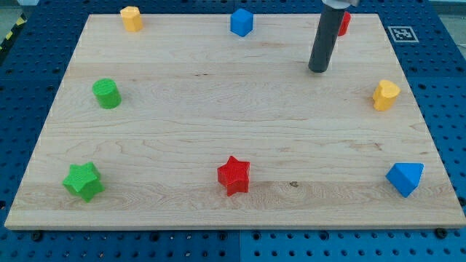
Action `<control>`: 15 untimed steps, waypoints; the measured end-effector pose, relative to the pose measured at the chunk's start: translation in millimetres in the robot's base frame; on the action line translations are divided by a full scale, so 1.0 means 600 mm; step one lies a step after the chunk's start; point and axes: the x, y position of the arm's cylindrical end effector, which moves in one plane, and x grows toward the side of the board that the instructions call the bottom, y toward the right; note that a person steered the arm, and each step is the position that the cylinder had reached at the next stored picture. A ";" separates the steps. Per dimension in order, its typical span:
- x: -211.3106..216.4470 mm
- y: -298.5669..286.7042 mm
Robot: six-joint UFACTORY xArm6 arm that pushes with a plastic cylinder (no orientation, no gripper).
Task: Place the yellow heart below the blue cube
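My tip [319, 70] on bare board, yellow heart [386, 94] right, blue cube [242, 22] upper left

Red block [344, 23] at the view's top largely hidden behind the dark rod [323, 40], shape not made out. Rod cut off by the top edge. Board's [218, 109] bottom corners hard to make out.

The yellow heart [386, 94] sits upright at the board's [218, 109] right edge, well apart from the blue cube [242, 22] near the board's top edge.
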 end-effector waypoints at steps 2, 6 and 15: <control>-0.002 -0.005; -0.040 0.065; 0.123 0.165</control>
